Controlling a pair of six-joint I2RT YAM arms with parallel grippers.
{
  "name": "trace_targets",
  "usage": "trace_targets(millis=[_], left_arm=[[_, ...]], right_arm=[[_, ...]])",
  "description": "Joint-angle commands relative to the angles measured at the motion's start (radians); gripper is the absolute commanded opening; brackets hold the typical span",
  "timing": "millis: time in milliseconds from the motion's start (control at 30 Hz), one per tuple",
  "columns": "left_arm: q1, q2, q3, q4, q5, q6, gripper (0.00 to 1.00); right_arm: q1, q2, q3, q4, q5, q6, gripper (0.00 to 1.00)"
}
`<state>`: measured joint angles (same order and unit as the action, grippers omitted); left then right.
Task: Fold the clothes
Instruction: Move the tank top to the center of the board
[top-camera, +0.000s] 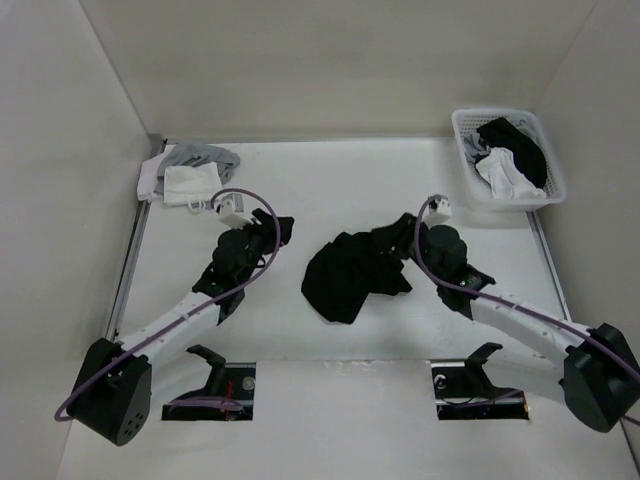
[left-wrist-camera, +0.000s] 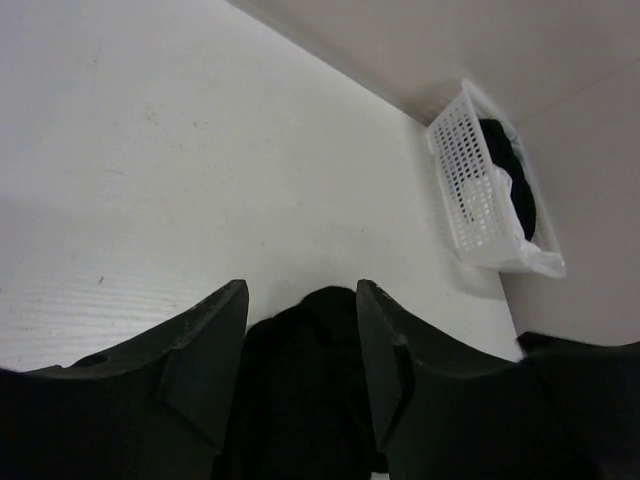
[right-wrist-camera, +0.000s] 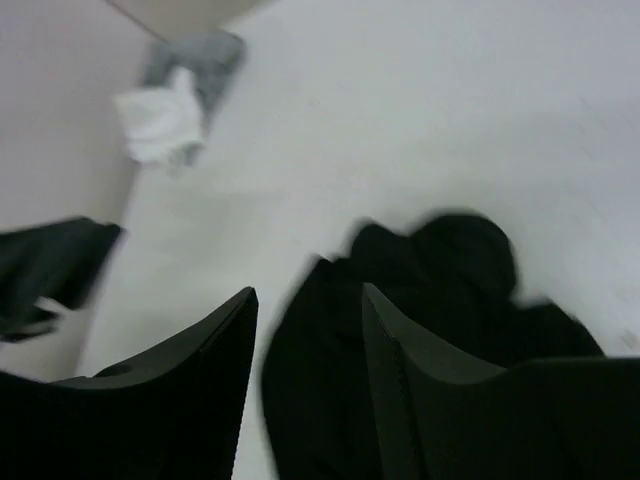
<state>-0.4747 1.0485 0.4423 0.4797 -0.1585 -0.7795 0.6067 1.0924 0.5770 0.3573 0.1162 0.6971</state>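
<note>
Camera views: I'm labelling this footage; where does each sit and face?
Top external: above and behind the bases, looking down on the table; left arm, right arm, black shirt between them.
Left wrist: on the left arm, facing far right toward the white basket; its own jaws, apart.
Right wrist: on the right arm, facing far left toward the white cloth; its own jaws, apart.
Shared: all three show the shirt.

a lab test cell: bare white walls (top-camera: 300, 60).
</note>
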Motion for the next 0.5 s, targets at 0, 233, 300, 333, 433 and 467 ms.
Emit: trace_targets(millis=[0,233,300,333,433,467], left_arm=[[-0.046,-0.010,-0.037,-0.087,-0.007,-0.004,0.44],[-0.184,0.007,-0.065,-0.214,-0.050,0.028,0.30],[-0.222,0.019,-0.071,-0.274,-0.088,0.023,0.30],[-0.235,0.022,-0.073,-0.303,-0.105,0.019,0.30],[-0.274,0.022,-0.085,-0.403,-0.130,-0.016,0.33],[-0.288,0.015,-0.094,-0.414,-0.130,-0.030,0.35]], right_arm=[[0.006,-0.126,-0.045,-0.021,0.094,0.018,0.42],[0.011,-0.143,-0.089,-0.340,0.100,0.054,0.13],[0.070,-0.102,-0.078,-0.389,0.073,0.053,0.23],[0.098,-0.085,-0.074,-0.403,0.066,0.053,0.29],[0.171,-0.039,-0.069,-0.423,0.047,0.071,0.43],[0.185,-0.028,-0.072,-0.422,0.040,0.082,0.45]])
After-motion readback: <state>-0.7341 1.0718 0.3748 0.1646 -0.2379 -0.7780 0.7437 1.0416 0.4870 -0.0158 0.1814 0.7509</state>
